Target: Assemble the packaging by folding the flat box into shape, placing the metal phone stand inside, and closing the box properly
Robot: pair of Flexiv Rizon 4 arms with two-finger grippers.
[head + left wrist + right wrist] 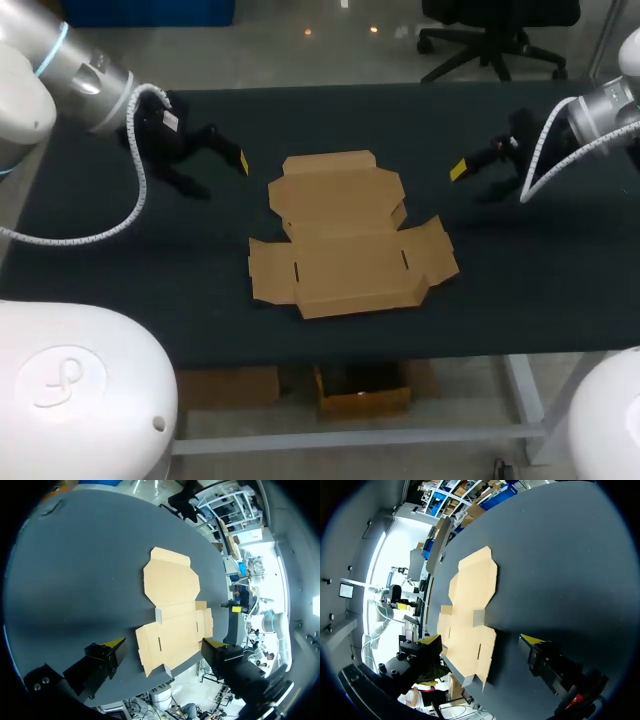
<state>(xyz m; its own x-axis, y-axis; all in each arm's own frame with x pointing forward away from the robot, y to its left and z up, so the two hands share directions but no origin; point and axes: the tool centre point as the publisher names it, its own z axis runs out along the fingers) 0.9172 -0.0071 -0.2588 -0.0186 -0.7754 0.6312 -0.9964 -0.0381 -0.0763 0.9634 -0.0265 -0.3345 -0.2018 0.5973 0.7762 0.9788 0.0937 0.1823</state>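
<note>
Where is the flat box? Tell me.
In the head view the flat box lies unfolded on the table, midway between the left pincer and right pincer, touching neither.

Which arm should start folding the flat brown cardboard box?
Left, marginally: the open left pincer hovers slightly nearer the flat brown cardboard box, by its lid panel. The right pincer, also open, sits farther off.
</note>
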